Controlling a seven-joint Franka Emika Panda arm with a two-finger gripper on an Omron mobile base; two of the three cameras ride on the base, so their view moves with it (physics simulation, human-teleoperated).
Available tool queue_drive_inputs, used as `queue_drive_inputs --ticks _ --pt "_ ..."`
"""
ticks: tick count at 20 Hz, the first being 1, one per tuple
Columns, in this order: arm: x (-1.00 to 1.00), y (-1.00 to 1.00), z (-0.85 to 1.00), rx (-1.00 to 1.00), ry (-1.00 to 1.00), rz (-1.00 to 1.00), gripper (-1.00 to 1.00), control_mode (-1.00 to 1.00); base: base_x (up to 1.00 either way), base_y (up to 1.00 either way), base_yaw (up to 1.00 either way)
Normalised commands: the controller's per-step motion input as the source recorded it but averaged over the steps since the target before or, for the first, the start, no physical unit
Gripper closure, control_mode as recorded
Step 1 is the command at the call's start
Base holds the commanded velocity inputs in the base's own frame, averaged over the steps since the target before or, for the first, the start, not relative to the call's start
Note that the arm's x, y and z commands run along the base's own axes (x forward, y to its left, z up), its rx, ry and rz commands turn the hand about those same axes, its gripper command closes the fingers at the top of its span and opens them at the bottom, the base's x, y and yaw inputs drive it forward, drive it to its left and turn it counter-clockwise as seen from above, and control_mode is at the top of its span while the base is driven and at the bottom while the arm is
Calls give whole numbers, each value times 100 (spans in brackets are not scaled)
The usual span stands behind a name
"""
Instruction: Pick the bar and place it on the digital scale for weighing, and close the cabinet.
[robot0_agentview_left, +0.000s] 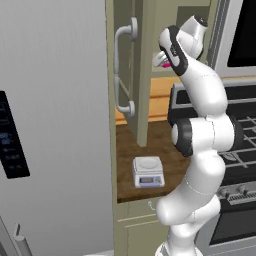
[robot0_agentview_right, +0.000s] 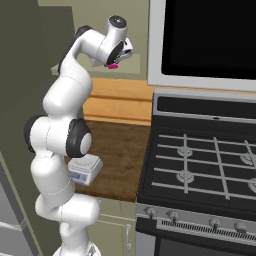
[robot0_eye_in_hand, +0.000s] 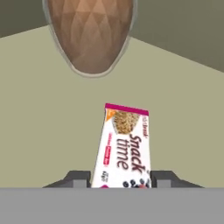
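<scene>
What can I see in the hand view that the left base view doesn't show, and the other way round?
Hand view alone: the bar's wrapper print, a brown oval object lying beyond it, and the gripper straddling the bar's near end. Left base view alone: the scale on the counter, the open cabinet door with its handle, and the refrigerator. Both: the bar, a mere pink speck in the left base view.

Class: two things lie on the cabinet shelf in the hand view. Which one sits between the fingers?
The bar, a flat pink-and-white wrapper printed "Snack time", with a dark finger at each lower side. The other, a rounded brown faceted thing, lies farther along the shelf.
</scene>
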Motion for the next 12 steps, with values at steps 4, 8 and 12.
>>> queue_drive_inputs --ticks 4,8,12 --pt "-20 0 -36 0 12 4 100 -100 0 0 0" --pt "-56 0 -30 0 4 3 100 -100 0 0 0" --pt "-81 0 -7 0 0 1 100 -100 0 0 0"
